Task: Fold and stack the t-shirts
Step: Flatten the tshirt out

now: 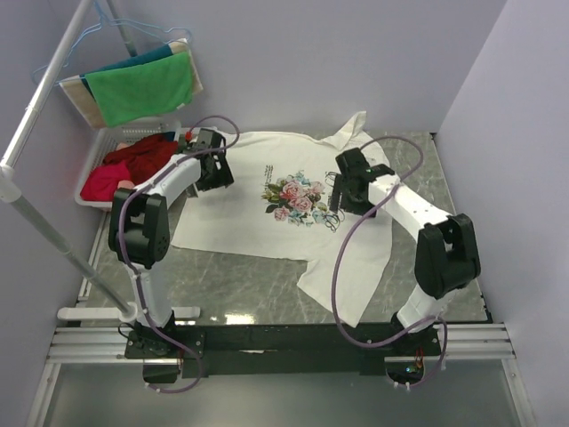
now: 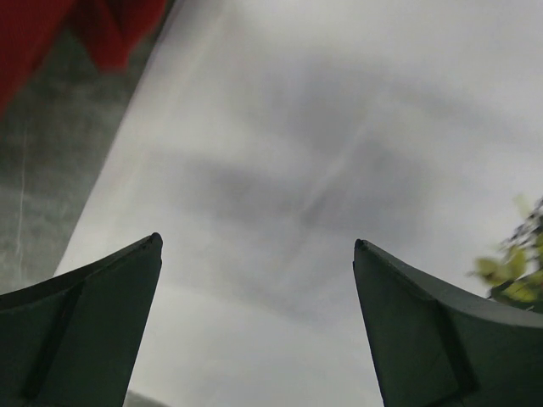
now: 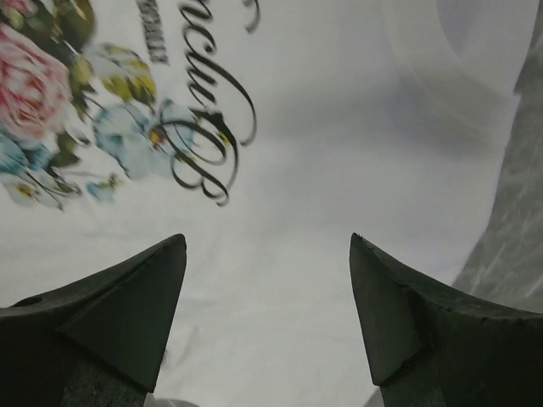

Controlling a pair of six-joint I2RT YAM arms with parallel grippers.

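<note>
A white t-shirt (image 1: pixel 258 222) with a pink-rose floral print and dark script lies spread flat on the grey marbled table (image 1: pixel 240 289), sleeves at the back and front right. My left gripper (image 1: pixel 213 171) is open over the shirt's plain left part (image 2: pixel 280 170), close above the cloth. My right gripper (image 1: pixel 348 191) is open over the shirt's right part (image 3: pixel 339 127), just right of the script (image 3: pixel 208 127) and flowers (image 3: pixel 34 93). Both hold nothing.
A white basket (image 1: pixel 98 147) with red cloth (image 1: pixel 133 160) stands at the back left, close to my left gripper; the red cloth shows in the left wrist view (image 2: pixel 102 25). Green and teal cloths (image 1: pixel 138 84) hang on a rack above it. Walls close in the table.
</note>
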